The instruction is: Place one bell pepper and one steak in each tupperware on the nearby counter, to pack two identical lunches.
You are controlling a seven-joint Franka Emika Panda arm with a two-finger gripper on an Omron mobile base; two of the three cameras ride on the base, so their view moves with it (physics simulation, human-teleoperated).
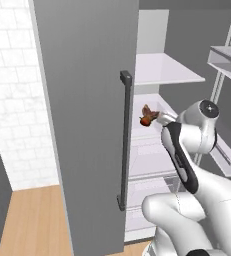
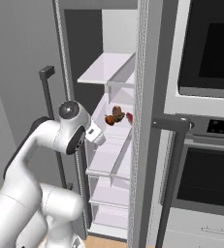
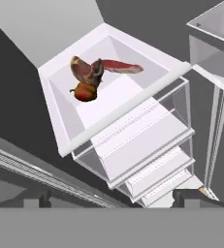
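On a white fridge shelf (image 3: 108, 104) lie two red-brown steaks, one (image 3: 86, 69) leaning against the other (image 3: 122, 66). An orange-red bell pepper (image 3: 86, 91) sits just in front of them. The same pepper (image 1: 146, 121) (image 2: 110, 120) and a steak (image 1: 150, 112) (image 2: 117, 112) show from the base. My gripper (image 3: 113, 197) is open with nothing between its fingertips (image 3: 38, 198), and it hovers in front of and above the shelf, apart from the food. The tupperware and the counter are out of view.
The grey fridge door (image 1: 87, 100) stands open on the left, with a dark vertical handle (image 1: 125, 140). More shelves and drawers (image 3: 152, 160) lie below the food shelf. Door bins (image 1: 229, 60) are on the right. A built-in oven (image 2: 205, 48) with a bar handle (image 2: 171, 123) flanks the fridge.
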